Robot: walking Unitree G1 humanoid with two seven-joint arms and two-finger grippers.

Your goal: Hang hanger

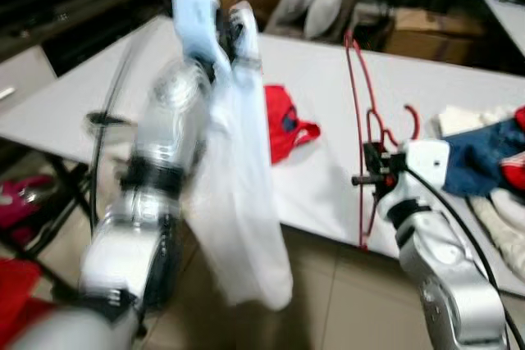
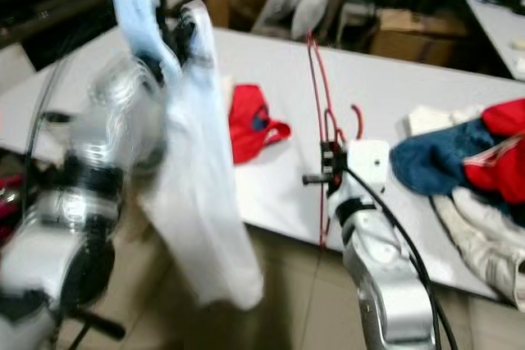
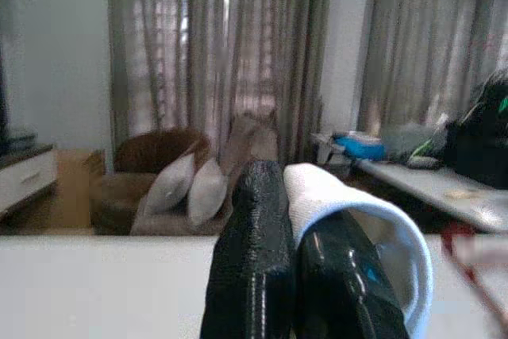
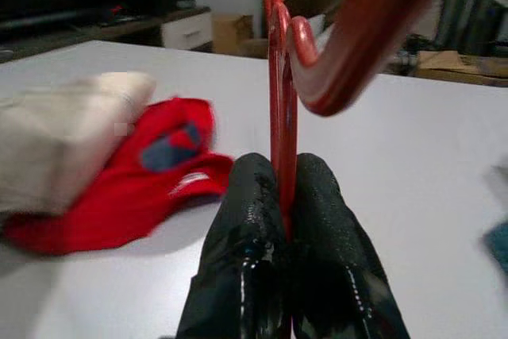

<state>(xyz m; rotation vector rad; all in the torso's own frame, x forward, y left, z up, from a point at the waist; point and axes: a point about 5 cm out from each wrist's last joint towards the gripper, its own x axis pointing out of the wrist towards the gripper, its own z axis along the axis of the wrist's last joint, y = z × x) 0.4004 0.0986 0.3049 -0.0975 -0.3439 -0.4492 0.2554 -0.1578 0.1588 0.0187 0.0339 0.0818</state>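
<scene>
Right pincer (image 4: pixel 287 196): I have it clamped tight on the red hanger (image 1: pixel 365 120), which stands upright above it, over the worktop (image 1: pixel 459 96) edge.
Left pincer (image 3: pixel 298 228): fingers pressed together on a white garment (image 1: pixel 238 202) draping below it.
Done: hanger and garment both lifted.
Left: I judge garment not yet on hanger; hanging remains.
Beyond right pincer: red cloth (image 1: pixel 287 125).

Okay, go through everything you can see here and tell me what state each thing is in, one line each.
Red hanger: held roughly upright, clamped near its hook.
Right gripper: shut on the red hanger.
White garment: lifted, hanging down in front of the table.
Left gripper: shut on the white garment.
Red garment: lying crumpled on the white table.
Clothes pile: heaped at the table's right end.
</scene>
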